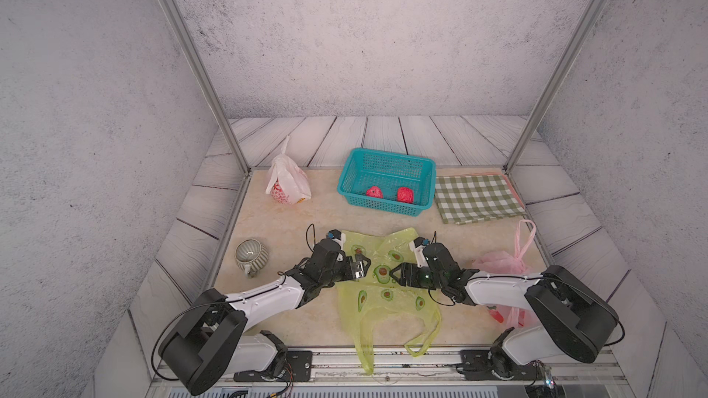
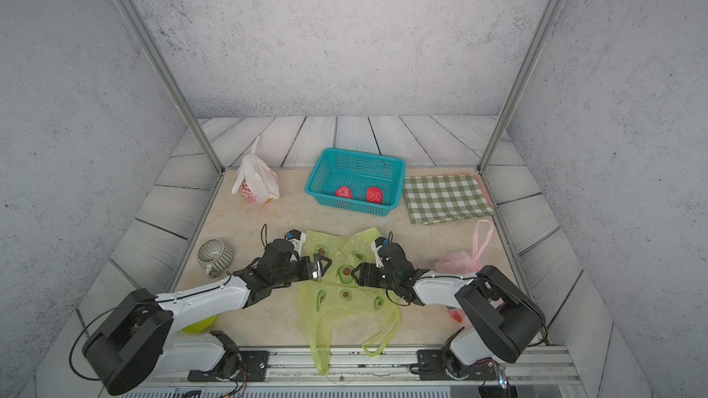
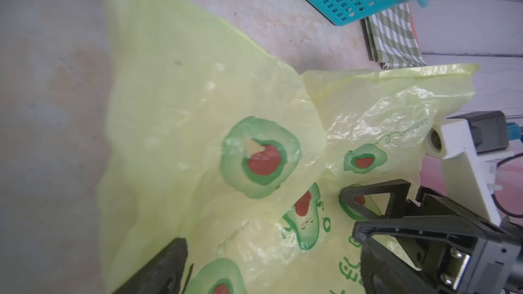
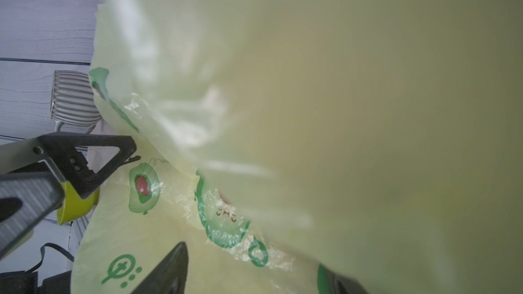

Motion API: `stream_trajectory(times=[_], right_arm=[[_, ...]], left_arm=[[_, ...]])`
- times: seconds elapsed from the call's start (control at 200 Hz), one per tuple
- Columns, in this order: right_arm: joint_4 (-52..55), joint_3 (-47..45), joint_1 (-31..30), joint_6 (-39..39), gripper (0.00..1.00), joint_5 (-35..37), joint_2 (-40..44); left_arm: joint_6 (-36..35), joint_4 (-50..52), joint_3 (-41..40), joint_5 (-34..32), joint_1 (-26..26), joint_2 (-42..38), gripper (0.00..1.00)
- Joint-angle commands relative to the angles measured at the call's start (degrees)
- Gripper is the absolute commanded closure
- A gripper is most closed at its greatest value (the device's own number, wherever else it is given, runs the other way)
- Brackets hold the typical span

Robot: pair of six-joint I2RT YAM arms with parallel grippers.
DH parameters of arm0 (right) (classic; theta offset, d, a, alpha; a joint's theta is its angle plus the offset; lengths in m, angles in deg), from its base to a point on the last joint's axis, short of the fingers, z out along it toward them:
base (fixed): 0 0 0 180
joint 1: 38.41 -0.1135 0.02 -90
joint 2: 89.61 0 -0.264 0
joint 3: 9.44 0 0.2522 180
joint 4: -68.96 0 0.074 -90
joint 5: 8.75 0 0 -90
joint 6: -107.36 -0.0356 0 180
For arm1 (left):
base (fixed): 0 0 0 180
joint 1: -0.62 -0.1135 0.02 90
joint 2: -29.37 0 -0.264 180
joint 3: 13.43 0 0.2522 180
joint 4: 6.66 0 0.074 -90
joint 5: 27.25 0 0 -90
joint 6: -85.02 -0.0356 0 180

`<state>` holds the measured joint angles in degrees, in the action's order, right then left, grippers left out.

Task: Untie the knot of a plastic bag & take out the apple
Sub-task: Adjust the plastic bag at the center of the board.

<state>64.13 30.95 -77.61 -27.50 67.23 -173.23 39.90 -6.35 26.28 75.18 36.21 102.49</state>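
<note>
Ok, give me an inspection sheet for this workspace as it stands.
Surface: beige tabletop, no spills seen.
Job's things: green bag flat, handles untied; two red fruits in the basket; white bag tied at the back.
Clutter: cup, checked cloth, pink bag, bowl under the left arm.
Grippers: left gripper and right gripper open, over the green bag.
Cables: black cable loop at each wrist.
Surroundings: grey walls, metal posts.
</note>
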Motion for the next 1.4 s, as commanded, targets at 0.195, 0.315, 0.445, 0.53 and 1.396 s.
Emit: stream_trajectory(times=[0.195,0.315,0.445,0.53,1.396], right_arm=[[7.88,2.41,0.09,6.58,0.22,-2.35,7.82],[15.59,9.52,0.00,9.88,0.21,-8.43,15.01],[22.38,16.28,0.09,12.01,0.19,-6.63,19.75],[26.18,20.03,0.17,14.41,0.20,-2.49,18.30],[-3.24,11.65,16.86,5.98,0.42,-12.64,-13.69]], left_arm=[[-6.02,7.75,2.42,2.38,-3.51,-5.27,0.05],[-7.47,13.69,9.73,3.90,-3.26,-10.97,0.06],[-6.94,12.33,15.14,5.97,-2.90,-13.21,0.06],[-7.72,10.35,17.76,8.48,-2.81,-10.00,0.12],[-2.17,-4.69,17.76,19.02,-10.84,27.67,0.47]])
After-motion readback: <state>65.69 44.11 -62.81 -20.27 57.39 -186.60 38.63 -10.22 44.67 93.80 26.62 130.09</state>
